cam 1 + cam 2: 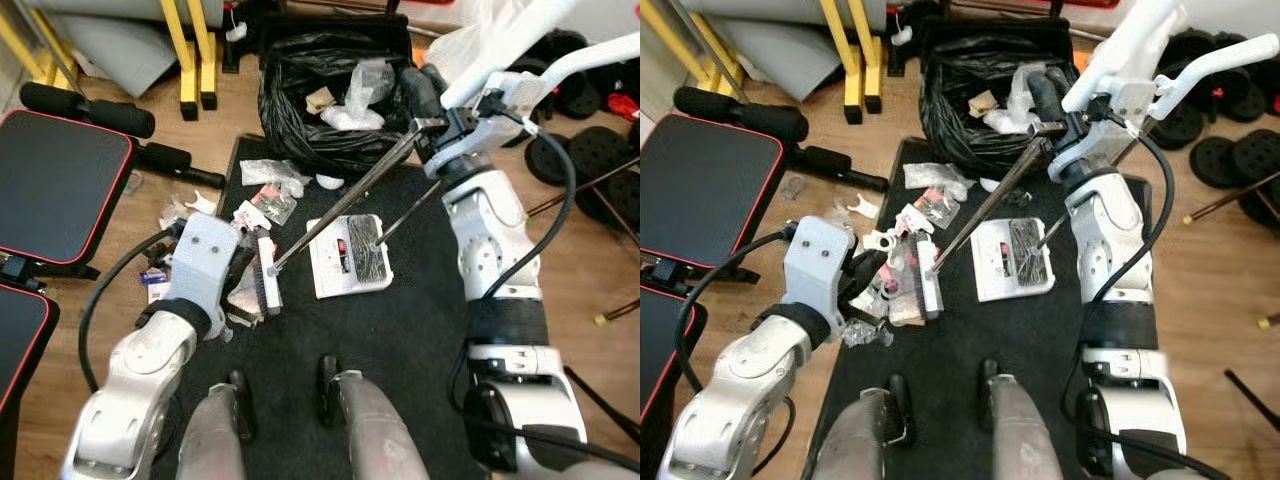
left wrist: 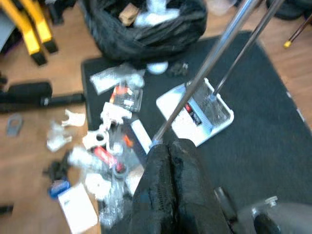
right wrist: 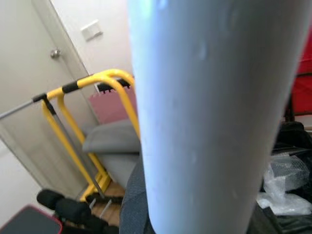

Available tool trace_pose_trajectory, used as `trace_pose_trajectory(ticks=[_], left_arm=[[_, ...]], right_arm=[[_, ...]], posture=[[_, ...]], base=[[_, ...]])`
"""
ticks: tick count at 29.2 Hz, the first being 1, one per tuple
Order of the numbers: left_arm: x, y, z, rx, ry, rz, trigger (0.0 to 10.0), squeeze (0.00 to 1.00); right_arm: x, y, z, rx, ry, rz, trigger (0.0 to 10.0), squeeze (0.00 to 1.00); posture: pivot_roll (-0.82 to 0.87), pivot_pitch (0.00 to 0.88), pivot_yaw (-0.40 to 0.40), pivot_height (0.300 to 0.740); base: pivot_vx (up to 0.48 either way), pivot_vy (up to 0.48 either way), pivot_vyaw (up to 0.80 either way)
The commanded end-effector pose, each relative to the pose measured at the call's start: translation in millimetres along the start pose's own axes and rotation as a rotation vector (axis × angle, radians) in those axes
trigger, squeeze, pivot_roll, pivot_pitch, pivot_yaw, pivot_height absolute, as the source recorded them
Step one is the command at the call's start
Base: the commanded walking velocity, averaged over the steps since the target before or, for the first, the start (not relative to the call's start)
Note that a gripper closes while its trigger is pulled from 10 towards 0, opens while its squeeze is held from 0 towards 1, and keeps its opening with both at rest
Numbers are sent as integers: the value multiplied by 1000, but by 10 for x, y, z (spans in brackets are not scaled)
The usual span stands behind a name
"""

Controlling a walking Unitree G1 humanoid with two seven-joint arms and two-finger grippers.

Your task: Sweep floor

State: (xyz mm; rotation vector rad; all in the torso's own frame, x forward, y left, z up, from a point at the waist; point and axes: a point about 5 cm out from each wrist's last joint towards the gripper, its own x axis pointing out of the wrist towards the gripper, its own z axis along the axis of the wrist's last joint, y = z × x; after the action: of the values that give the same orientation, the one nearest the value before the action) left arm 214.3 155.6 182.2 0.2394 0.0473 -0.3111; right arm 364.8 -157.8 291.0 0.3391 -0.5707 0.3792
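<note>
Left tool fingers pressed together, holding nothing above broom beside white dustpan. Right tool clenched on broom's metal handle near black bag.

A black mat on the wooden floor carries a white dustpan and scattered litter.

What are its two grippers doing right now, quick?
Left gripper: shut, fingers pressed together beside the broom; holding nothing.
Right gripper: shut on the broom handle.
</note>
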Motion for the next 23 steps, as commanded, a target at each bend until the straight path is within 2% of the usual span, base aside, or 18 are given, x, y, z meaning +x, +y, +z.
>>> trace_pose_trajectory(ticks=[1, 2, 6, 8, 23], left_arm=[[-67, 5, 29, -23, -22, 84, 10000, 0], [-103, -4, 63, -42, -56, 94, 10000, 0], [-136, 2, 95, -53, -77, 111, 10000, 0], [-196, -28, 154, -74, -111, 137, 10000, 0], [-271, -87, 242, -86, -131, 132, 10000, 0]], right_arm=[[18, 26, 89, 46, -90, 25, 10000, 0], [30, 27, 89, 54, -96, 31, 10000, 0], [40, 37, 101, 70, -110, 45, 10000, 0], [135, 48, 164, 121, -157, 63, 10000, 0], [341, 169, 84, 221, -192, 118, 10000, 0]], posture=[[-23, 538, -127, 740], [-23, 538, -127, 740], [-18, 543, -129, 740], [-22, 567, -140, 740], [-13, 586, -150, 740]], base=[[0, 0, 0], [0, 0, 0], [0, 0, 0], [0, 0, 0], [0, 0, 0]])
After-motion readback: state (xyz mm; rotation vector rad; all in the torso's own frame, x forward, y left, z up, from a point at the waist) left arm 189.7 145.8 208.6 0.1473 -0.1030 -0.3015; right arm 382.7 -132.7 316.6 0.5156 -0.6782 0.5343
